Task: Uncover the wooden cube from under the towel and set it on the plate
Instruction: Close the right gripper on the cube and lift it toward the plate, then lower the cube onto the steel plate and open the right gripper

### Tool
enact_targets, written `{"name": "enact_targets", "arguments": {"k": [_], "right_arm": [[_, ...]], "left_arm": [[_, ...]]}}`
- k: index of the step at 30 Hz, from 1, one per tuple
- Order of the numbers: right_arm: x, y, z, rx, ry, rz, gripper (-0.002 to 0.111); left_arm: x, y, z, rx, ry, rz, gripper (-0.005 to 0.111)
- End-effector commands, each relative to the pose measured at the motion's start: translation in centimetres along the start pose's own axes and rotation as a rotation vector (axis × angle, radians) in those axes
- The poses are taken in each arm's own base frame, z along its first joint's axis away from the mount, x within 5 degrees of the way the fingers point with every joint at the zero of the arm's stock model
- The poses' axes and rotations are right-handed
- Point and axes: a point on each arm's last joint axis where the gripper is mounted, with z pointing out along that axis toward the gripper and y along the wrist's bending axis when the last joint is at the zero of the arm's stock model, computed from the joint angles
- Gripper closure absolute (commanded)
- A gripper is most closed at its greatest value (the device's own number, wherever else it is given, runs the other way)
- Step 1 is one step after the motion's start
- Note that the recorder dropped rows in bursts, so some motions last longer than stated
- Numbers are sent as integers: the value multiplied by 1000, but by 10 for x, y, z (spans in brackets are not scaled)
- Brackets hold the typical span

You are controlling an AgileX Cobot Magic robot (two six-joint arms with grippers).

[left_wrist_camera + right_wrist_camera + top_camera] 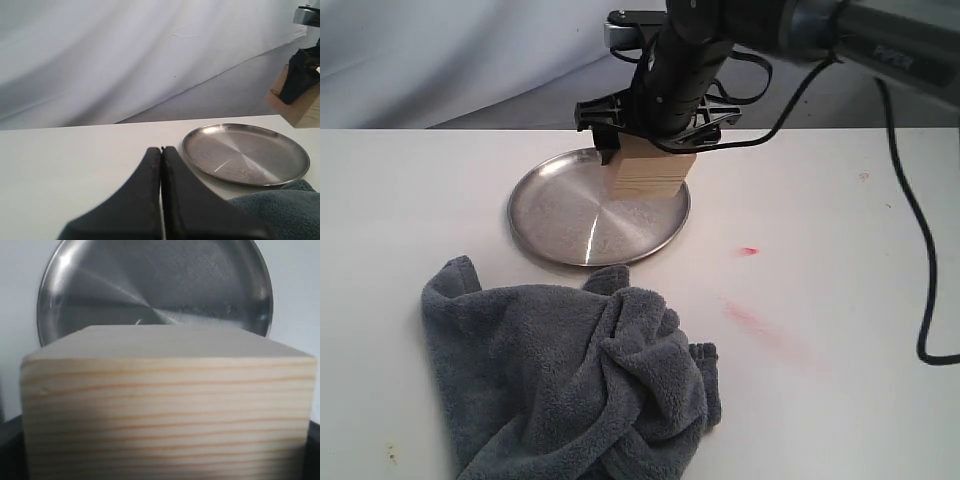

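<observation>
The pale wooden cube (652, 172) hangs in my right gripper (655, 150), which is shut on it over the far side of the silver plate (570, 215). In the right wrist view the cube (167, 405) fills the picture, the dark fingers showing at both sides, with the plate (155, 285) behind it. The grey-blue towel (570, 380) lies crumpled on the table in front of the plate. My left gripper (161, 150) is shut on nothing, well above the table; its view shows the plate (245, 155), the held cube (302, 107) and a towel corner (280, 210).
A black cable (910, 220) runs down the right side of the white table (840, 300). Faint red smears (755, 320) mark the table right of the towel. A pale backdrop cloth (450, 60) hangs behind.
</observation>
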Motion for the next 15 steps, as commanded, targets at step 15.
{"name": "enact_targets", "arguments": {"k": [15], "right_arm": [[-29,5,66,-53,-179,0,108]], "left_arm": [[1,0,0,5,0,-4,107]]}}
